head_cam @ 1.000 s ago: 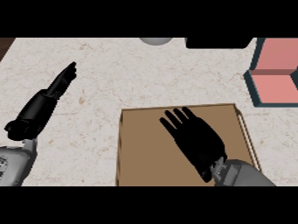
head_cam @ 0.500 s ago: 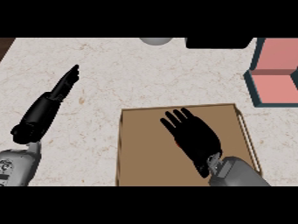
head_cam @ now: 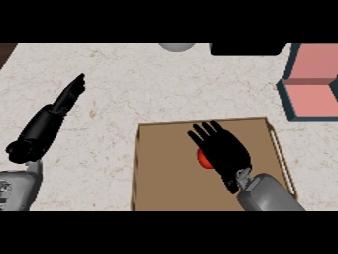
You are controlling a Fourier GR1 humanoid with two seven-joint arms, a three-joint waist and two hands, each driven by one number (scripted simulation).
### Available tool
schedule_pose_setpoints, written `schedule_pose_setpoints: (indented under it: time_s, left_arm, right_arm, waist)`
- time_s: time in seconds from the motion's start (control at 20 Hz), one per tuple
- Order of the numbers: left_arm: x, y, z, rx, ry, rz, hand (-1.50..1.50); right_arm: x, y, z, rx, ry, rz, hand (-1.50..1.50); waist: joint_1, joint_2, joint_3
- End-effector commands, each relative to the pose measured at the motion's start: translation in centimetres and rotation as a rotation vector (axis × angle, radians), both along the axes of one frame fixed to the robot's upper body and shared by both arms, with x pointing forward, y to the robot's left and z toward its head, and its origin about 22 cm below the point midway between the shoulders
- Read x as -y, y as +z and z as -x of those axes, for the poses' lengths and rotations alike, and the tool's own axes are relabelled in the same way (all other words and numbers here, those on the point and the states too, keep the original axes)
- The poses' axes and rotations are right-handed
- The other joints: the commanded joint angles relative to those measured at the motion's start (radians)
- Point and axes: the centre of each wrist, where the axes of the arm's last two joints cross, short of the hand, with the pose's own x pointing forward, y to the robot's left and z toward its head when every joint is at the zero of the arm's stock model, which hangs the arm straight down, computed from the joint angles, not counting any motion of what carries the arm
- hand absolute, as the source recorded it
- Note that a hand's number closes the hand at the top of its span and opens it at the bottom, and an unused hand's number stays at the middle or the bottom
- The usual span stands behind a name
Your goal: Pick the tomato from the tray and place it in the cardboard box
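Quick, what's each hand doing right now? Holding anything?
Left hand: open, fingers straight, holding nothing.
Right hand: open, spread over the tomato on the tray, not holding it.

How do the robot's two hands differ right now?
The right hand hangs over the brown tray, fingers spread, covering most of the red tomato; the left hand lies over bare counter, above no object. The right hand shows its broad back; the left hand is seen edge-on, fingers straight and together. Both are black, open, on grey forearms.
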Motion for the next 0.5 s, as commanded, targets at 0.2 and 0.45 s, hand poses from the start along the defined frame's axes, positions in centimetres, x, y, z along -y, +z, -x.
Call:
schedule_pose_setpoints:
  time_s: [0.2,0.45]
  left_arm:
    - [-0.4,1.8,0.3,0.001,-0.004,0.005,0.00]
    - [0.8,1.5,0.8,0.008,0.012,-0.004,0.00]
  right_arm:
    - [0.2,-2.1,0.2,-0.012,0.158,-0.025,1.50]
    - [0.9,-2.7,0.9,0.114,0.200,-0.075,1.50]
  waist:
    - [0.003,-0.001,0.000]
    - [0.000,-0.002,0.000]
